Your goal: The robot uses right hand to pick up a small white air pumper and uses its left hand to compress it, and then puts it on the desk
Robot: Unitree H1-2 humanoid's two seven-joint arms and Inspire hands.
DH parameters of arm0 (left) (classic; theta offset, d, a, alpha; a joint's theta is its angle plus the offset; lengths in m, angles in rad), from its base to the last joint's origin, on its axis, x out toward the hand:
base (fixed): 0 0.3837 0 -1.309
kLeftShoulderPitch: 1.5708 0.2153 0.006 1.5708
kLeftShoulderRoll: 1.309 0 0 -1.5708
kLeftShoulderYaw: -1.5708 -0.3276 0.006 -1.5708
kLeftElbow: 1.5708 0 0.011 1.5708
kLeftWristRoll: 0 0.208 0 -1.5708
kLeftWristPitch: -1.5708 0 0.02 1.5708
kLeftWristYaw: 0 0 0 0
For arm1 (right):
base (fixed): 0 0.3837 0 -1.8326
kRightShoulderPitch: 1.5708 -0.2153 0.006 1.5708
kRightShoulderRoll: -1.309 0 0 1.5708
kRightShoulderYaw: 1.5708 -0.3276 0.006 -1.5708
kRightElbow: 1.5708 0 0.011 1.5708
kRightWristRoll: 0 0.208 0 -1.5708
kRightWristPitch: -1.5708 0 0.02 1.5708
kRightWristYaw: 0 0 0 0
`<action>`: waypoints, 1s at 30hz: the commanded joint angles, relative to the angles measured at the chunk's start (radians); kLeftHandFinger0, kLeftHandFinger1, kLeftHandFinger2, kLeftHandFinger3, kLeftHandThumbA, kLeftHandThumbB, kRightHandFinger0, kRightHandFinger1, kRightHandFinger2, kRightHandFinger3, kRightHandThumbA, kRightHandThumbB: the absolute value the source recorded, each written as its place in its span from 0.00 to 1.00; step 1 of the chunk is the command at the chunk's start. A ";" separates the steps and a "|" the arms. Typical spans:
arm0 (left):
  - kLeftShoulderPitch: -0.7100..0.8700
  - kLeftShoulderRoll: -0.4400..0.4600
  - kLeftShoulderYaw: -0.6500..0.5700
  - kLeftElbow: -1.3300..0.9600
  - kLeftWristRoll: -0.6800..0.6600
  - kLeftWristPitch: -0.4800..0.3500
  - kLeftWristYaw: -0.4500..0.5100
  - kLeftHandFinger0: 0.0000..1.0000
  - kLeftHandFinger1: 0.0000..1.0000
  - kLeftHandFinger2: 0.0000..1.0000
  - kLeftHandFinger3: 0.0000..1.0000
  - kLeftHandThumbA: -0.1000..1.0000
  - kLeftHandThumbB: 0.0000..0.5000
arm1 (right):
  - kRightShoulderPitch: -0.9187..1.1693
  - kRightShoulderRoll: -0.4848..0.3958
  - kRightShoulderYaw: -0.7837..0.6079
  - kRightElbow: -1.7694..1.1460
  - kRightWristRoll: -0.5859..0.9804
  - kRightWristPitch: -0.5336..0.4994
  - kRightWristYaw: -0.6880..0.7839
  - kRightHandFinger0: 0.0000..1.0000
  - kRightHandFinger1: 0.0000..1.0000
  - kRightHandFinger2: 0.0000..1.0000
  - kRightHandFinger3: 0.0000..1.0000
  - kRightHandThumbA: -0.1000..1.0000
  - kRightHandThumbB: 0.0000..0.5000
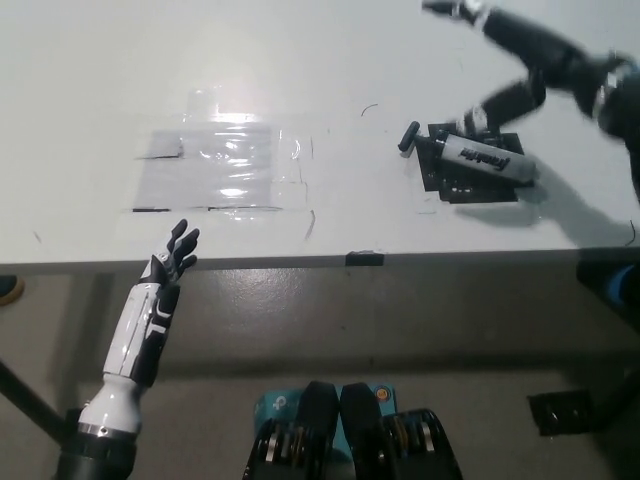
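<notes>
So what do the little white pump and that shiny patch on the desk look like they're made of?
The air pumper looks like smooth white plastic with black printing and black end parts. The shiny patch looks like clear plastic film or tape: wrinkled, throwing glare. The desk looks matte white laminate.
</notes>
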 commanded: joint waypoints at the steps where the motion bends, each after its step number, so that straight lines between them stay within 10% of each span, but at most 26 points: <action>1: -0.073 0.017 0.008 -0.007 -0.055 -0.014 -0.023 1.00 1.00 1.00 1.00 1.00 0.77 | 0.374 0.070 -0.274 -0.956 0.424 0.161 -0.168 1.00 1.00 1.00 1.00 0.90 0.65; 4: -0.064 0.011 0.009 -0.003 -0.058 -0.013 -0.019 1.00 1.00 1.00 1.00 1.00 0.79 | 0.512 0.130 -0.248 -0.986 0.446 0.099 -0.207 1.00 1.00 1.00 1.00 0.94 0.55; 10: -0.045 0.003 0.006 0.028 -0.063 -0.051 -0.017 1.00 1.00 1.00 1.00 1.00 0.78 | 0.745 0.233 -0.192 -0.927 0.504 -0.014 -0.225 1.00 1.00 1.00 1.00 1.00 0.67; 19: -0.023 0.007 0.003 0.057 -0.086 -0.076 -0.034 1.00 1.00 1.00 1.00 1.00 0.79 | 0.794 0.348 -0.245 -0.656 0.428 -0.162 -0.260 1.00 1.00 1.00 1.00 1.00 0.33; 30: 0.029 0.027 0.000 0.079 -0.064 -0.093 -0.037 1.00 1.00 1.00 1.00 1.00 0.77 | 0.801 0.390 -0.240 -0.408 0.389 -0.237 -0.298 1.00 1.00 1.00 1.00 1.00 0.19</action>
